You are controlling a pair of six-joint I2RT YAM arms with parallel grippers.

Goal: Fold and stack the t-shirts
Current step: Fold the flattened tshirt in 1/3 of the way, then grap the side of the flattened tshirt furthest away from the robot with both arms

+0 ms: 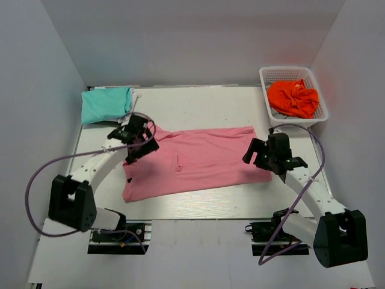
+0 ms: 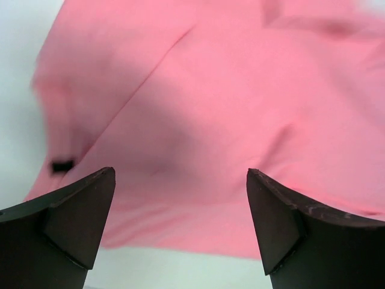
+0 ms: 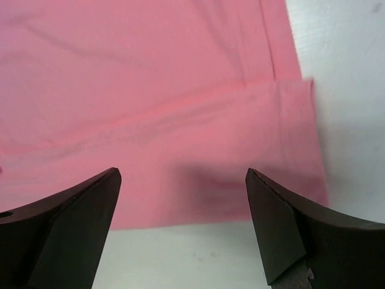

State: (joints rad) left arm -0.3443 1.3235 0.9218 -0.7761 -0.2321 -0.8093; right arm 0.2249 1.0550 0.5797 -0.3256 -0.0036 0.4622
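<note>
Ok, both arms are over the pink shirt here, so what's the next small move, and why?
Probably lower both and pinch the cloth. The left gripper and right gripper hang open over opposite ends of the pink shirt, which lies spread out flat, gripped by neither. The teal shirt already sits folded at the far left.

The pink t-shirt [image 1: 198, 159] is plain with no pattern, and the mint green t-shirt [image 1: 106, 103] is plain too. The worktop [image 1: 198, 108] is white, and the basket [image 1: 286, 70] is white with a bright orange cloth [image 1: 293, 98] in it. The left pincer [image 2: 180, 174] and right pincer [image 3: 183, 174] are black, and the cables [image 1: 36, 174] are purple.
</note>
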